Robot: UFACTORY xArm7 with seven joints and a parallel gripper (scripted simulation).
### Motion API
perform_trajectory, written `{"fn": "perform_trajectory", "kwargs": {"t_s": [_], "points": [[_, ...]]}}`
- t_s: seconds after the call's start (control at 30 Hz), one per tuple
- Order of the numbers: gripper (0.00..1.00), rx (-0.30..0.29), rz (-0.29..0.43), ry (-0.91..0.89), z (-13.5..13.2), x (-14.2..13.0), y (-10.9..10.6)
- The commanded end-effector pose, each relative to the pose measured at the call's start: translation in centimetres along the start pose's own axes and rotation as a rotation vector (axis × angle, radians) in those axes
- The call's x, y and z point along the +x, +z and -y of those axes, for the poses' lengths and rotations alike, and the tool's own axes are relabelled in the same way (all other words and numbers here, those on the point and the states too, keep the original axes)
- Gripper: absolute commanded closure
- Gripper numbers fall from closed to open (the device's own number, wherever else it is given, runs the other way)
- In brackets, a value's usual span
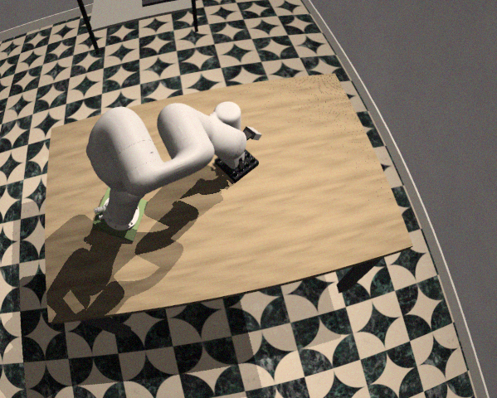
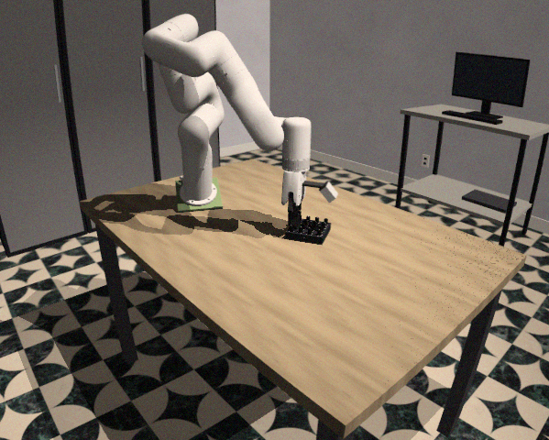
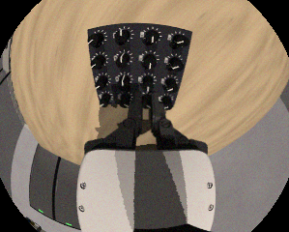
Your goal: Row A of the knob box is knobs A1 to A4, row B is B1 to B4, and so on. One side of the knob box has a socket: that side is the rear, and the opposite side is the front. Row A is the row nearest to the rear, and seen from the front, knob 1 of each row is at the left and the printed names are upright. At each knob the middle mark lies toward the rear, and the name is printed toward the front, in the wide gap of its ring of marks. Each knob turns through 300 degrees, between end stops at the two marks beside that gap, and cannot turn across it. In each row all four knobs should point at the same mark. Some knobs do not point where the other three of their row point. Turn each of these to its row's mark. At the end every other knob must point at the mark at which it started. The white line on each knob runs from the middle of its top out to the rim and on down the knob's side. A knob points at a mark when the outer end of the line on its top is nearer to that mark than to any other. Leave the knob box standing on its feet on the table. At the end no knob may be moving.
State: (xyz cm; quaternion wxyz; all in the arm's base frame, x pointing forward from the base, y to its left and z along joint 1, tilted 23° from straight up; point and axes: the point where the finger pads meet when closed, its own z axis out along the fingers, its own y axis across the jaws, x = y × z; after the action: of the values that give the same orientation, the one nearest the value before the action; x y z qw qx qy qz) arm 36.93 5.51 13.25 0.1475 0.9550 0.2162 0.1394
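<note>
The black knob box (image 1: 247,172) (image 2: 307,238) (image 3: 136,47) stands on the table. In the wrist view its names lie left of the knobs, so row A is the right column and knob 4 is nearest me. My gripper (image 1: 239,165) (image 2: 293,225) (image 3: 146,101) points down, its nearly closed fingers around knob B4 (image 3: 147,100), whose line is hidden. Knobs B1 (image 3: 151,37), B2 (image 3: 149,60) and B3 (image 3: 148,81) point down in that view. C1 (image 3: 122,36) and C2 (image 3: 123,59) point roughly up. Row D points down-left. A1 to A3 point roughly right. C4 and A4 are hard to read.
The wooden table (image 1: 308,192) (image 2: 274,302) carries the arm's green base plate (image 1: 130,235) (image 2: 184,207). The fingers stand close to knobs C4 (image 3: 125,100) and A4 (image 3: 165,101). A side desk (image 2: 525,130) with a monitor (image 2: 489,78) stands beyond the table.
</note>
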Motion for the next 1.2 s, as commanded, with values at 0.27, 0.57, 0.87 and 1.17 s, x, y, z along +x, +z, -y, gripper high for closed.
{"fn": "perform_trajectory", "kwargs": {"t_s": [0.27, 0.57, 0.87, 1.17], "points": [[0.92, -0.002, -0.004, 0.074, -0.02, 0.13, -0.09], [0.92, -0.002, -0.004, 0.090, -0.02, 0.13, -0.09], [0.92, -0.002, -0.004, 0.091, -0.02, 0.13, -0.09], [0.81, -0.002, -0.004, 0.091, -0.02, 0.13, -0.09]]}}
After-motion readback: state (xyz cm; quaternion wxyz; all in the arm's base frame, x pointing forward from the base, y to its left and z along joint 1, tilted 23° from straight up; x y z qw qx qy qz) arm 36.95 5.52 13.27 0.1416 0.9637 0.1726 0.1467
